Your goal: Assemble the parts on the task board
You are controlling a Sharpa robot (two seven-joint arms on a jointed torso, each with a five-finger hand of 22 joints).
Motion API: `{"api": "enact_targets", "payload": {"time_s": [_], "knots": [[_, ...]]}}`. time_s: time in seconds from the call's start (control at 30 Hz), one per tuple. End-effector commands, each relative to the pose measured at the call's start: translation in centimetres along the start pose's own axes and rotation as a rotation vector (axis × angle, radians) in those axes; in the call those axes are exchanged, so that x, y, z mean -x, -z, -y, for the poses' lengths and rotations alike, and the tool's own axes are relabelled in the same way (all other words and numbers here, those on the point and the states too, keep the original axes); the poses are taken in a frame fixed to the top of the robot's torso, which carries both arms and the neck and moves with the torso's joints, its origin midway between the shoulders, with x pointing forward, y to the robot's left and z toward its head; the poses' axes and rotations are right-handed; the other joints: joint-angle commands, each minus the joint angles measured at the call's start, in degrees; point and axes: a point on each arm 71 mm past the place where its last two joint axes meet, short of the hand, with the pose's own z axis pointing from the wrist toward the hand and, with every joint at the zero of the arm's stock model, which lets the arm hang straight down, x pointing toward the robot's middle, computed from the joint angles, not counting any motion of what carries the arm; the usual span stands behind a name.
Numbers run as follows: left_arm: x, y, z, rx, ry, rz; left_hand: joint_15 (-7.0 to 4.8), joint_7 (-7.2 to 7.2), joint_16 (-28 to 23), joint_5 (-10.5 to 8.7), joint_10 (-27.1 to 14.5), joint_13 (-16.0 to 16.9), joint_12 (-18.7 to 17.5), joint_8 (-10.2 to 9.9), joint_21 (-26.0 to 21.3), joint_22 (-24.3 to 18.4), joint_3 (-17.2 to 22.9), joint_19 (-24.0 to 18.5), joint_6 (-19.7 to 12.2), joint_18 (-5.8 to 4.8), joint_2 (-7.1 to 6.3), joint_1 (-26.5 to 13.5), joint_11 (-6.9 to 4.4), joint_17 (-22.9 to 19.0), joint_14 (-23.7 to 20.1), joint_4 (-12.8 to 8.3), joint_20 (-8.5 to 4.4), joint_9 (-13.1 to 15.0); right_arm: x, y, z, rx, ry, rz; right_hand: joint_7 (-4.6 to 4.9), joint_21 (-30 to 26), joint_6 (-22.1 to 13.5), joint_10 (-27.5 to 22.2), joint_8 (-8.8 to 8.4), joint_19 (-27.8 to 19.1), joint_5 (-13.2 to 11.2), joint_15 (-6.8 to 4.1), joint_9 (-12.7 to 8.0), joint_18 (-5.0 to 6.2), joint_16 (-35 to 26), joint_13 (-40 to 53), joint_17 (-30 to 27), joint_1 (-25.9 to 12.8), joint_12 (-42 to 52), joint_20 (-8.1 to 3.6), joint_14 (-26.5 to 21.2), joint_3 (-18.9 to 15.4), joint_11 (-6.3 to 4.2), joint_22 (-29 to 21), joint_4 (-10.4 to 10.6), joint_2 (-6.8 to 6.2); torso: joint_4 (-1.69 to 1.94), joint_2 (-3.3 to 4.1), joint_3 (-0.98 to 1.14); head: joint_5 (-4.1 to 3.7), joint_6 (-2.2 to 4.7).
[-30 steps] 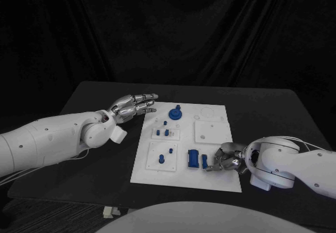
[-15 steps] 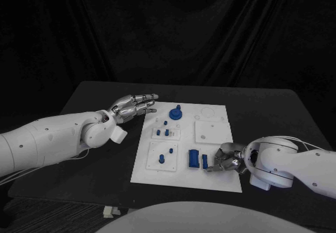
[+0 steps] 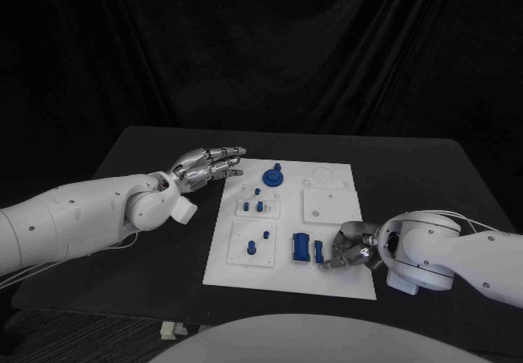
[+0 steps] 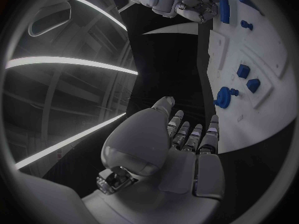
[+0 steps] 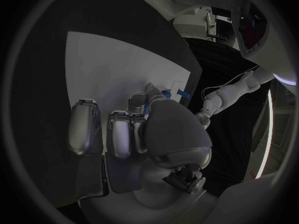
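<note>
Task board [image 3: 332, 227] unlabelled — right robot hand [image 3: 351, 249] beside blue part [image 3: 320, 252]; left robot hand [image 3: 205, 165] empty, fingers extended.

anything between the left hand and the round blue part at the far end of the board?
Nothing visible. The left hand hovers over the table at the task board's far left corner, holding nothing, and the round blue part stands just beyond its fingertips with only bare white board between them. The left wrist view shows the same gap.

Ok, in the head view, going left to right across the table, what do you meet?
Left hand → small blue peg on the task board → upright blue block → right hand.
</note>
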Motion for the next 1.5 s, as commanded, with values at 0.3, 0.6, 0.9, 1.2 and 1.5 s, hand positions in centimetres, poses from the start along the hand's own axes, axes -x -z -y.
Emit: {"api": "enact_targets", "payload": {"time_s": [0.3, 0.6, 0.9, 1.2, 1.5], "knots": [[0.0, 0.1, 0.1, -0.012, 0.011, -0.002, 0.29, 0.36, 0.42, 0.41, 0.17, 0.04, 0.29, 0.22, -0.29, -0.09, 0.59, 0.39, 0.2, -0.34, 0.45, -0.25, 0.43, 0.05, 0.01, -0.16, 0.14, 0.02, 0.2, 0.7, 0.6, 0.042, -0.035, 0.057, 0.03, -1.78, -2.66, 6.06, -3.45, -0.95, -4.05, 0.21, -1.84, 1.11, -0.89, 15.09, 7.27, -1.03, 0.15, 0.25, 4.31, -1.58, 0.21, 10.02, 0.41, -1.75, -0.08, -0.22, 0.04, 0.13, 0.0], [0.2, 0.3, 0.4, -0.06, -0.006, 0.031, -0.6, 0.75, 0.57, -2.55, 0.88, 0.15, 1.31, 0.74, -0.63, -1.38, -0.14, -0.44, 1.81, -0.18, -1.35, -4.9, 0.96, 0.03, -0.06, 3.77, -0.03, 0.17, 3.4, 3.6, 1.0, 0.154, -0.126, 0.229, 1.31, -26.65, -3.72, 0.32, -11.64, -10.89, -4.46, 1.79, -7.99, 5.38, -17.02, 9.3, -16.81, -6.09, -5.45, 1.67, -2.97, -4.07, 1.31, 1.46, 9.18, -0.59, -0.09, -0.51, 0.07, -0.45, 0.0], [-0.1, 0.2, 1.0, -0.163, -0.032, 0.07, -4.45, 0.52, -0.98, -9.41, 1.5, 0.25, 2.42, 1.7, -2.68, -6.37, -8.21, -5.5, 4.7, 1.84, -0.74, -11.94, 0.6, -0.39, -1.89, 11.74, -1.96, 0.38, 8.3, 5.7, 2.2, 0.401, -0.215, 0.624, 1.32, -42.62, -0.44, -5.71, -16.0, -12.3, 7.22, 1.98, -13.18, 6.89, -35.43, -1.78, -35.17, -18.22, -16.72, 1.98, -5.14, -8.12, 1.67, -6.91, 10.15, 6.83, 0.02, -1.29, -0.05, -1.78, 0.0], [-0.4, 0.6, 1.5, -0.303, -0.09, 0.15, -8.88, -3.15, -2.83, -13.45, 2.1, 0.22, 3.21, 0.74, -4.27, -13.75, -13.85, -10.75, 4.99, 5.56, -4.01, -12.3, -3.69, -0.93, -3.04, 11.69, -6.88, 0.05, 8.3, 5.0, 3.7, 0.648, -0.444, 0.63, 10.06, -71.24, -17.41, -42.43, -36.72, -37.09, -0.27, 17.73, -38.01, 5.22, -79.78, -49.31, -61.57, -17.39, -69.18, 14.5, -32.29, -18.82, 16.67, -36.93, 10.32, 11.19, -0.59, -2.12, -0.05, -1.71, 0.0], [-0.6, 0.5, 1.2, -0.32, -0.102, 0.166, -11.45, -9.79, -3.54, -18.79, -0.29, -0.42, -3.33, -1.81, -4.54, -14.84, -15.26, -11.01, -6.48, 5.49, -5.38, -14.6, -10.04, -1.14, -3.3, 11.73, -9.03, -0.87, 7.3, 3.9, 4.3, 0.729, -0.51, 0.548, -0.55, -73.57, -30.61, -66.15, -42.16, -78.91, -3.89, 14.18, -54.99, 7.0, -86.06, -67.37, -73.69, -16.73, -77.46, 14.13, -76.01, -25.0, 11.03, -69.65, 10.15, 13.0, -0.96, -2.32, 0.2, -1.72, 0.0]]}}
